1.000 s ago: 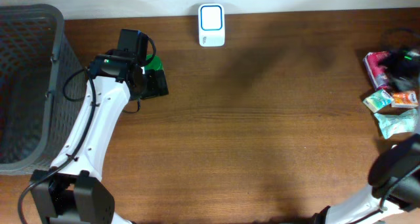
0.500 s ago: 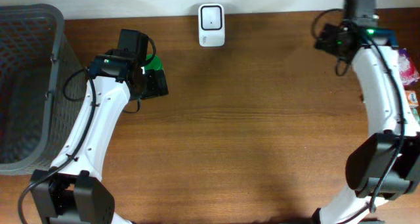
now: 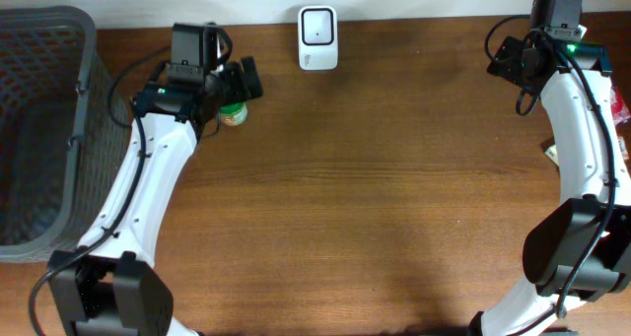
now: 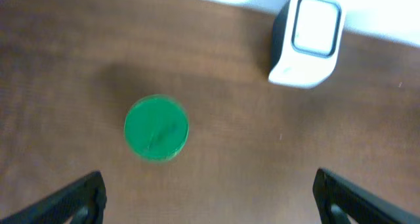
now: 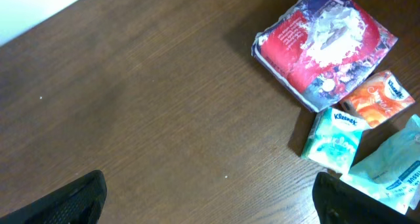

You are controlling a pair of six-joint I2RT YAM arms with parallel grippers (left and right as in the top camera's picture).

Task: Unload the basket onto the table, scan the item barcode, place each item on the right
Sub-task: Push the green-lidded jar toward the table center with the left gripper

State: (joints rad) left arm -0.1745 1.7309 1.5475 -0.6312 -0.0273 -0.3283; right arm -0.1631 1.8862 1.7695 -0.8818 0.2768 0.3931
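green-lidded jar (image 4: pixel 156 128) stands upright and untouched on the table (image 3: pixel 394 198), apart from the white scanner (image 4: pixel 307 39). left gripper (image 4: pixel 210 199) has shifted to hover above the jar, fingers spread wide and empty. right gripper (image 5: pixel 210 199) has swung away from the red packet (image 5: pixel 325 46) and opened fully, holding nothing. scanning looks not yet begun.

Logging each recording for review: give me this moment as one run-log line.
left gripper: open, empty, over green-lidded jar | right gripper: open, empty, near red packet | scanner: apart from jar
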